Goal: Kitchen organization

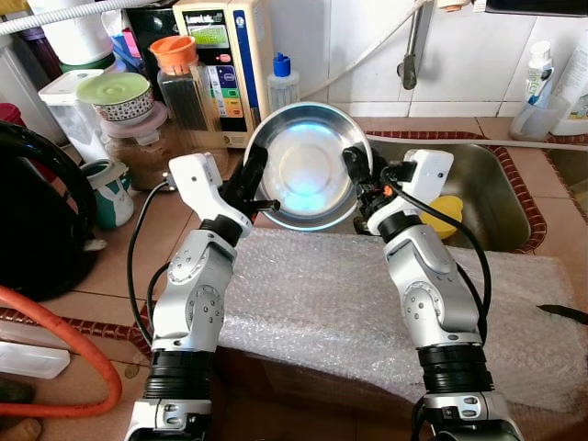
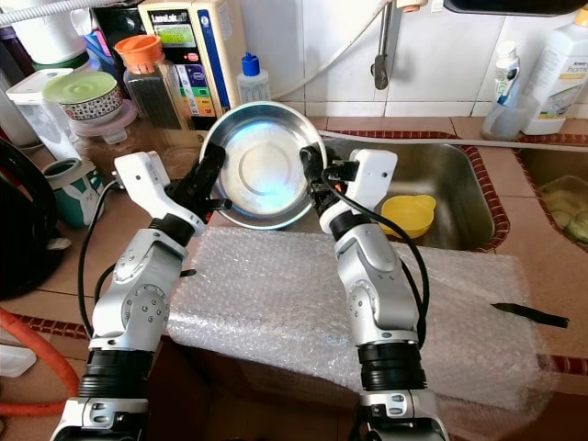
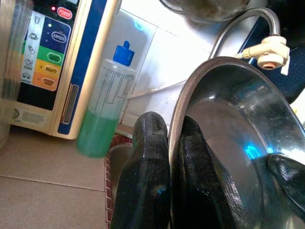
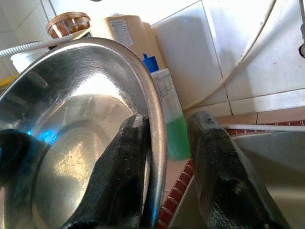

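Note:
A round steel bowl [image 1: 308, 161] is held up on edge between my two grippers, its hollow facing me, above the counter beside the sink [image 1: 487, 175]. My left gripper [image 1: 255, 176] is shut on the bowl's left rim; in the left wrist view its fingers [image 3: 143, 176] pinch the rim [image 3: 177, 124] tightly. My right gripper [image 1: 358, 170] straddles the right rim. In the right wrist view one finger [image 4: 119, 176] lies against the inside of the bowl [image 4: 71, 119], while the other finger [image 4: 224, 181] stands apart outside it, so this gripper is open.
Bubble wrap [image 1: 367, 303] covers the counter under my arms. A yellow cup [image 1: 447, 213] lies in the sink. Behind the bowl stand a water machine [image 1: 225, 64], a green-liquid bottle [image 1: 282, 83] and jars [image 1: 138, 138]. A black kettle [image 1: 37, 220] and an orange hose [image 1: 83, 349] sit left.

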Tool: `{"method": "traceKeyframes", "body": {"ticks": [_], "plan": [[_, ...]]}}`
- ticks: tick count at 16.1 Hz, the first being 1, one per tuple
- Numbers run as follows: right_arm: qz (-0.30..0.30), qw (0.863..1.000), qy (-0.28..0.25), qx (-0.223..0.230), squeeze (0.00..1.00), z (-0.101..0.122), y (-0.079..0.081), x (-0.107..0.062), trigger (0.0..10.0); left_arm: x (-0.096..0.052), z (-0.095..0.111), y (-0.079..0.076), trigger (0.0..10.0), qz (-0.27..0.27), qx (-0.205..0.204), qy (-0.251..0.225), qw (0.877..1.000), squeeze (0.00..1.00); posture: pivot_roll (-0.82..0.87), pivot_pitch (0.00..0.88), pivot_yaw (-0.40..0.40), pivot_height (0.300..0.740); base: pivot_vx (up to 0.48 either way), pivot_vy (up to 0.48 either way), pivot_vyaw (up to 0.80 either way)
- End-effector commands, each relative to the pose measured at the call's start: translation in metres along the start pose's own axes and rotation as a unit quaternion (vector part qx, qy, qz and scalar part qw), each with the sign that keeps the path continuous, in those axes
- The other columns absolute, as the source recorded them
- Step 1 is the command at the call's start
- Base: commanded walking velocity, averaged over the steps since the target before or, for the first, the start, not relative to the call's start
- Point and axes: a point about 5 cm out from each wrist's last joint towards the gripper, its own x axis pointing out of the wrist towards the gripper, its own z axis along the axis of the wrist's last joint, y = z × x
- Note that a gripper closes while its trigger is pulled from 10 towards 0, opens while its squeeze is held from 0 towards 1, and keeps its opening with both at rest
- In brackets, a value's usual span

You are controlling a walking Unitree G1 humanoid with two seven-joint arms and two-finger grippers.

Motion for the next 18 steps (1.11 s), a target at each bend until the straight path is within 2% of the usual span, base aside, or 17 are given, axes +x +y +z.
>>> {"method": "traceKeyframes", "body": {"ticks": [1, 3, 4, 5, 6, 7, 10, 14, 18], "plan": [[-0.044, 0.999, -0.005, 0.019, 0.0, 0.003, -0.012, 0.001, 0.0, 0.0, 0.003, -0.006, 0.0, -0.026, 0.013, -0.005, 1.0, 0.0, 0.02, 0.017, 0.121, 0.74, 0.0, 0.0, 0.0], [-0.05, 0.998, -0.004, 0.03, 0.0, 0.003, -0.014, 0.001, 0.0, 0.0, 0.003, -0.007, 0.0, -0.033, 0.019, 0.0, 0.999, 0.0, 0.02, 0.016, 0.123, 0.74, 0.0, 0.0, 0.0], [-0.059, 0.998, -0.004, 0.038, 0.0, 0.003, -0.016, 0.001, 0.0, 0.0, 0.001, -0.01, 3.6, -0.042, 0.02, 0.007, 0.999, 0.0, 0.02, 0.014, 0.123, 0.74, 0.0, 0.0, 0.0], [-0.064, 0.997, -0.002, 0.039, 0.0, 0.002, -0.018, 0.001, 0.0, 0.0, 0.0, -0.012, 8.2, -0.046, 0.024, 0.013, 0.999, 0.0, 0.02, 0.014, 0.123, 0.74, 0.0, 0.0, 0.0], [-0.07, 0.997, -0.001, 0.041, 0.0, 0.002, -0.02, 0.002, 0.0, 0.001, -0.001, -0.013, 10.0, -0.044, 0.037, 0.015, 0.998, 0.68, 0.02, 0.012, 0.122, 0.74, 0.0, 0.0, 0.0], [-0.074, 0.996, -0.002, 0.04, 0.0, 0.002, -0.021, 0.003, 0.0, 0.0, -0.003, -0.013, 10.0, -0.04, 0.038, 0.02, 0.998, 1.0, 0.02, 0.012, 0.122, 0.74, 0.0, 0.0, 0.0], [-0.087, 0.995, -0.005, 0.037, 0.0, 0.003, -0.024, 0.004, 0.0, -0.002, -0.007, -0.014, 10.0, -0.041, 0.034, 0.029, 0.998, 1.0, 0.03, 0.012, 0.121, 0.74, 0.0, 0.0, 0.0], [-0.128, 0.991, -0.005, 0.039, 0.0, -0.002, -0.032, 0.002, 0.0, -0.007, -0.018, -0.025, 10.0, -0.072, 0.036, 0.064, 0.995, 1.0, 0.03, 0.015, 0.125, 0.74, 0.0, 0.0, 0.0], [-0.154, 0.986, -0.007, 0.061, 0.0, -0.004, -0.039, -0.001, 0.0, -0.009, -0.019, -0.024, 10.0, -0.072, 0.036, 0.068, 0.994, 1.0, 0.03, 0.02, 0.135, 0.74, 0.0, 0.0, 0.0]]}}
